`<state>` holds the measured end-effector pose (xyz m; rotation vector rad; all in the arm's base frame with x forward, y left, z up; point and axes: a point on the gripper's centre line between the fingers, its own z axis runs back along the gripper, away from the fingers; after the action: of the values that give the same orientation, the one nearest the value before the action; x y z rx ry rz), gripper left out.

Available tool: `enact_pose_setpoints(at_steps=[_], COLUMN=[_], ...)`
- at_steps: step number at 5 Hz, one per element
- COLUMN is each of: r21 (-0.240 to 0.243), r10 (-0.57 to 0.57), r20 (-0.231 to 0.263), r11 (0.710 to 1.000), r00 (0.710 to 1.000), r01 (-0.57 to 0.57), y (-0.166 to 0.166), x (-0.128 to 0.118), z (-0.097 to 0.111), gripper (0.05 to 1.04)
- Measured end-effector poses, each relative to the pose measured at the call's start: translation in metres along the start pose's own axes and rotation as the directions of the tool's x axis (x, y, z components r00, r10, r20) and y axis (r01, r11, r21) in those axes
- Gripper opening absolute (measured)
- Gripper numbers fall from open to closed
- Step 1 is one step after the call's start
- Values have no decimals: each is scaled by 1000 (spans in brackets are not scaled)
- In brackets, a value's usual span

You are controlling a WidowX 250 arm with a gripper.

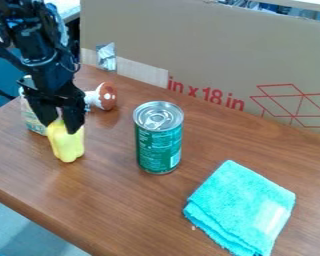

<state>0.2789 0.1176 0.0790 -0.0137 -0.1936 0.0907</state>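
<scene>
Fingers (74, 120) of the one black gripper (61, 126) are drawn in narrow on the top of one yellow pepper (68, 146), one finger to each side of it. The pepper is upright, its lobed lower end towards the camera, at the left part of one brown wooden table (116, 200); whether its base bears on the wood, I cannot tell.

Nearest the camera, at the lower right, lies one turquoise cloth (239, 205), folded into layers, with one paler patch near its right edge. Beyond it and to the left stands one green can (158, 145), upright, its silver lid with one pull tab facing up. It is apart from both the cloth and the pepper, between the two.

Just behind the pepper is one pale carton (34, 121) with greenish print, partly hidden by the gripper. Farther back, one toy mushroom (107, 96) lies on its side, its brown cap spotted with white and its white stem pointing towards the gripper.

One black arm (39, 55) comes in from the upper left and hangs steeply down, the gripper pointing at the table. Along the far edge rises one cardboard panel (209, 47) with red print and one silver patch (106, 56).
</scene>
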Motion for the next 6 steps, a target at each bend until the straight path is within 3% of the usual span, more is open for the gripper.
enact_pose_setpoints(at_steps=[2, 3, 4, 5, 6], r21=[-15, -42, -78, -71, -9], r10=[5, 28, 61, 92, 62], r20=[45, 57, 36, 50, -44], r11=[1000, 999, 995, 994, 998], r00=[999, 998, 998, 995, 997], r01=[-4, -26, -58, -88, -63], y=[-3, -4, -12, -36, -81], x=[2, -3, -10, -14, -27], z=[4, 6, 12, 48, 60], gripper=[310, 215, 142, 120, 120])
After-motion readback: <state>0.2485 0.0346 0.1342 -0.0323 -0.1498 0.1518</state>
